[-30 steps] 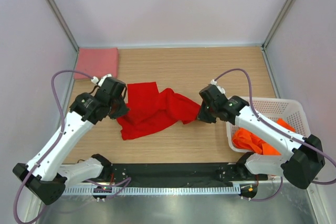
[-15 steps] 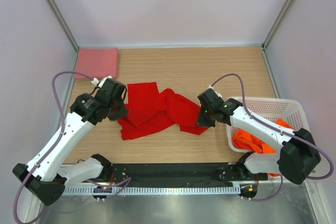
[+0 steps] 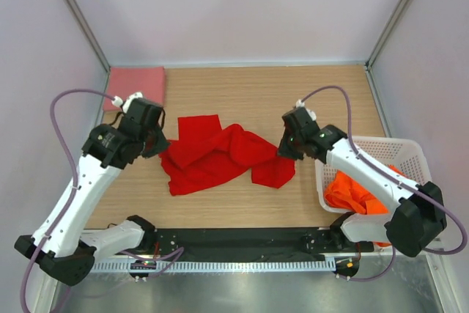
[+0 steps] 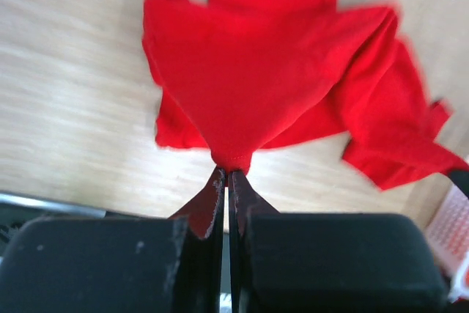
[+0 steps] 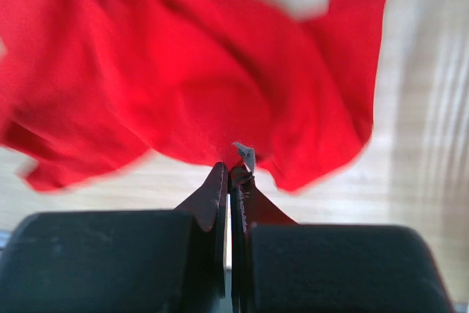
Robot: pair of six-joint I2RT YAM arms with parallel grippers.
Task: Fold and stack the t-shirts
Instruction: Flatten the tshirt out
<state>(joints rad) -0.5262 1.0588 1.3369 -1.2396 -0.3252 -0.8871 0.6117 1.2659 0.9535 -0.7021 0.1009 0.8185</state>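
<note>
Since a second ago the left fingers [image 4: 220,185] have drawn back toward the left wall and the right fingers [image 5: 218,181] have shifted slightly, each pair pressed together on a pinch of the red t-shirt [image 3: 212,155]. The shirt lies crumpled mid-surface [image 3: 242,93], its long axis running left to right between the arms, with a loose flap at its right end. A small grey tag [image 5: 244,155] by the right fingers is too small to read.

We saw the bright red cloth t-shirt [image 5: 183,71] blurred and cut off at the right wrist view's left edge. The right arm [image 3: 370,175] hid part of the orange cloth t-shirts [image 3: 348,197].
</note>
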